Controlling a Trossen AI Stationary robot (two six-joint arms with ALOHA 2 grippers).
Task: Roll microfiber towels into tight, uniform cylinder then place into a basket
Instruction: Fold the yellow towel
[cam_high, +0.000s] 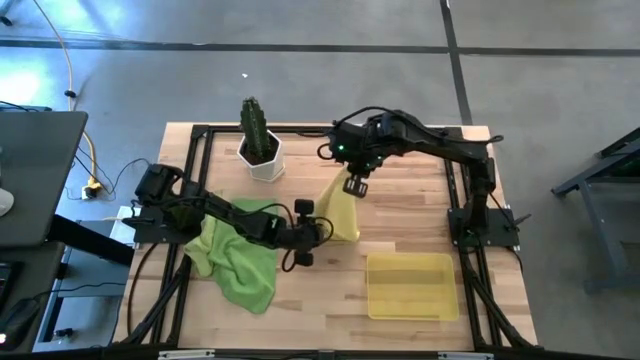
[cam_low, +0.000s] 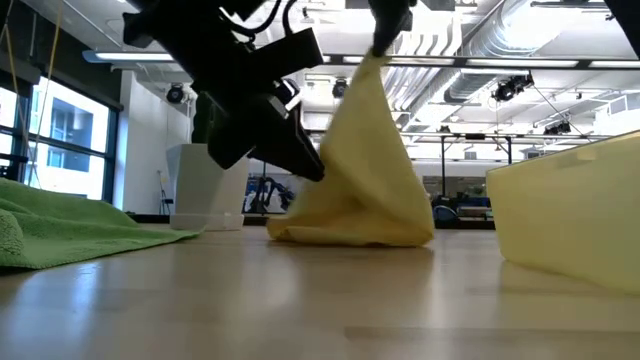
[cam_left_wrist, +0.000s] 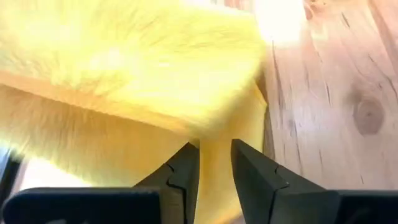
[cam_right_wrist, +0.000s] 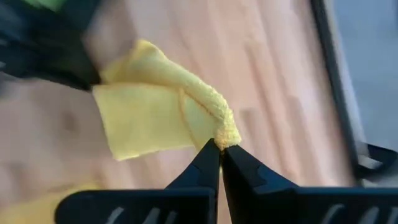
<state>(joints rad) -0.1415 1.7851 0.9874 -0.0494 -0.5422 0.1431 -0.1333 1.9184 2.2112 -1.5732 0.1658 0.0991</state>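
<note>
The bright yellow towel (cam_high: 340, 212) stands tented at the table's middle, its top corner raised and its lower edge (cam_low: 350, 235) on the wood. My right gripper (cam_high: 355, 186) is above it, shut on that corner. My left gripper (cam_high: 318, 232) is low at the towel's left side, fingers a little apart, with yellow cloth (cam_left_wrist: 214, 168) showing between them. Two lime green towels (cam_high: 240, 255) lie in a heap at the left, under my left arm. The translucent yellow basket (cam_high: 411, 286) sits at the near right. My right gripper pinches a bunched corner of the yellow towel (cam_right_wrist: 225, 138) between its two fingertips, coming from above. The towel hangs below the fingers in a cone, and its lower part (cam_low: 345, 232) rests on the table. My left gripper has its fingertips (cam_left_wrist: 186, 163) at the towel's low part; I cannot tell whether they touch it.
A white hexagonal pot with a cactus (cam_high: 262, 150) stands at the far side, left of my right gripper. Bare wood (cam_high: 410, 215) lies between the yellow towel and the basket. The black frame (cam_high: 200, 135) runs round the table's edges.
</note>
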